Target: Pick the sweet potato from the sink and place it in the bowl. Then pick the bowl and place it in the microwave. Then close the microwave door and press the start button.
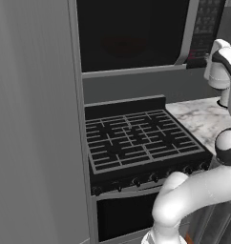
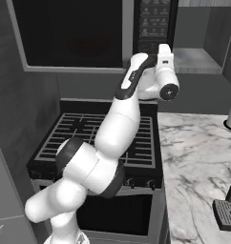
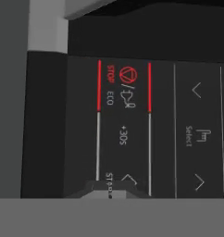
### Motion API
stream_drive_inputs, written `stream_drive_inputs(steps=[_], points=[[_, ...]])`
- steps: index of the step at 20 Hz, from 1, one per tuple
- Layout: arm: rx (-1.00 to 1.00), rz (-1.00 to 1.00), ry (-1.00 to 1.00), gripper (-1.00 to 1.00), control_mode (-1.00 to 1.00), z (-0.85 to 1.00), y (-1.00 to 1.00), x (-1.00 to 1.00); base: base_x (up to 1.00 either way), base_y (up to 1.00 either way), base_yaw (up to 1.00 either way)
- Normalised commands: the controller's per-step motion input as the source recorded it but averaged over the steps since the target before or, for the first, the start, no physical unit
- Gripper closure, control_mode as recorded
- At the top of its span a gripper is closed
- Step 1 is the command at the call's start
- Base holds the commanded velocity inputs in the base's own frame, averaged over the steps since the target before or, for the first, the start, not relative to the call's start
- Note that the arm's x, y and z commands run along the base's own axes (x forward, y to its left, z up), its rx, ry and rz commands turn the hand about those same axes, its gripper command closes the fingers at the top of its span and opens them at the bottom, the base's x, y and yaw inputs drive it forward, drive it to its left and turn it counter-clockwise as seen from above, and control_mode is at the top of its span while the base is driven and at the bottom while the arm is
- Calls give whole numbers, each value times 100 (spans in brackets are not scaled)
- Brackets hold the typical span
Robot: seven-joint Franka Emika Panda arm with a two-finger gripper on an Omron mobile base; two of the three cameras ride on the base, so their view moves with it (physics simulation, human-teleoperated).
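Dim kitchen, stove under the microwave, door closed, red bowl faintly visible inside. The tool, fingers pressed together, sits at the keypad; press squarely on the start label, gently
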Motion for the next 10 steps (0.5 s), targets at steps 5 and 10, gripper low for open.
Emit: stream_drive_inputs(steps=[5,10], points=[[0,0,0,100,-100,-3,-7,36,0,0,0],[0,0,0,100,-100,-3,0,21,0,0,0]])
